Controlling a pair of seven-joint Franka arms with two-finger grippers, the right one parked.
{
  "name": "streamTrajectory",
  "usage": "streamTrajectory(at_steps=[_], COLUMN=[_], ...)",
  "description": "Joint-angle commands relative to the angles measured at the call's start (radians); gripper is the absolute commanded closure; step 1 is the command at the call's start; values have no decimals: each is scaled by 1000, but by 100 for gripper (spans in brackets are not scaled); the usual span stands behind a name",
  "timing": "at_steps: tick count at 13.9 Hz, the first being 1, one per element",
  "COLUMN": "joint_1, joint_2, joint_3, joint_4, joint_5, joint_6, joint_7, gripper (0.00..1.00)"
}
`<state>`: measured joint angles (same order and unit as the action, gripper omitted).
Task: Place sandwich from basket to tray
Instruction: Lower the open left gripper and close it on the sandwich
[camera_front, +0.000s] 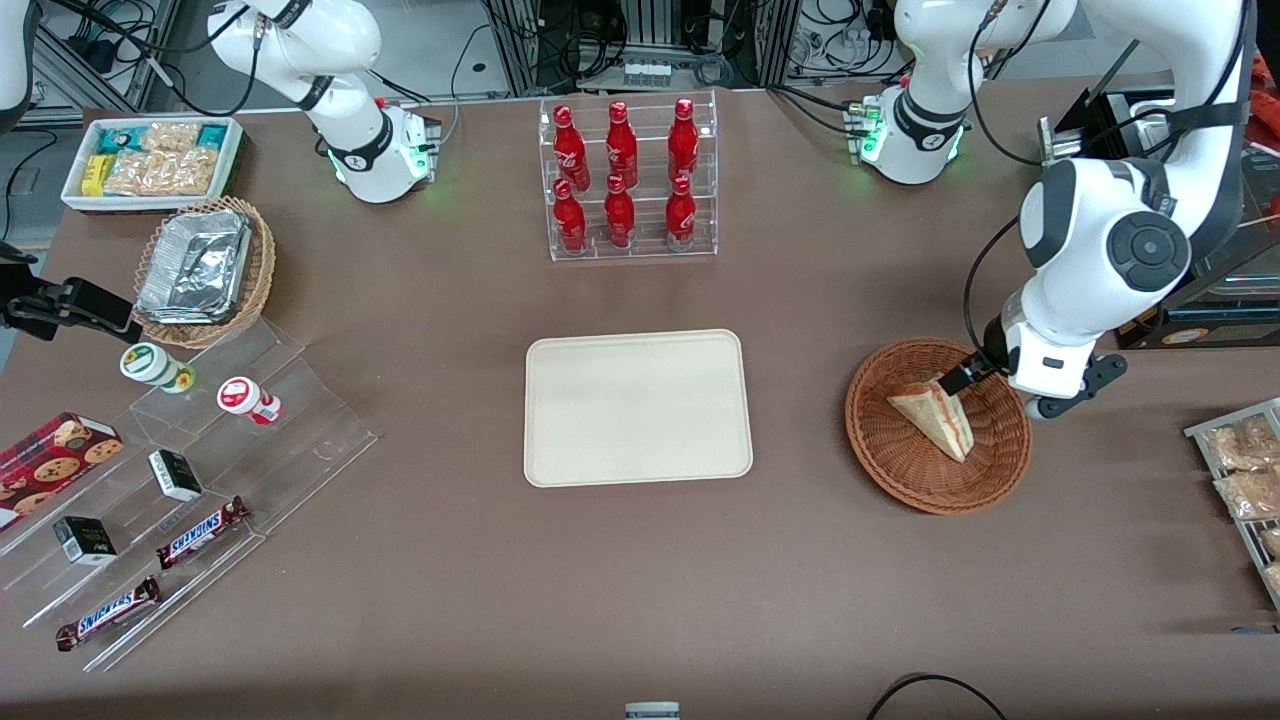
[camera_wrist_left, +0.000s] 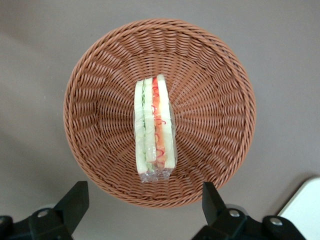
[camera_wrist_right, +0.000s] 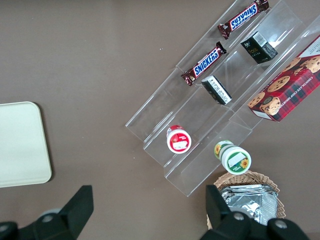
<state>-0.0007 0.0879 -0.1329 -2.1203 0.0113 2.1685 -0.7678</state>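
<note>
Brown table (camera_front: 440, 560) holds the tray (camera_front: 638, 408) in the middle and the basket (camera_front: 905, 470) toward the working arm's end. Inside the basket the sandwich (camera_front: 935, 417) rests on its side. Above it hangs the gripper (camera_wrist_left: 142, 207), fingers (camera_wrist_left: 75, 200) spread apart, holding nothing.

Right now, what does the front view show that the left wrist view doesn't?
Of the two, only the front view shows the bottle rack, the snack stand, the foil containers, and the whole tray. Only the left wrist view looks straight down on the open gripper above the basket, showing the sandwich's filling edge. Both share the basket, sandwich and table.
</note>
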Motion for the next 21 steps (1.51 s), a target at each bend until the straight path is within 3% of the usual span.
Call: streamTrajectory(at_steps=[1, 17, 18, 20, 21], joint_1=[-13, -2, -2, -2, -2], joint_2=[12, 173, 173, 171, 168], joint_3=[2, 9, 9, 9, 9], joint_4=[-26, -96, -99, -101, -104], joint_5=[4, 2, 2, 2, 2], joint_6=[36, 283, 283, 272, 261], joint_7=[-88, -134, -136, -153, -153], gripper=[0, 0, 8, 91, 100])
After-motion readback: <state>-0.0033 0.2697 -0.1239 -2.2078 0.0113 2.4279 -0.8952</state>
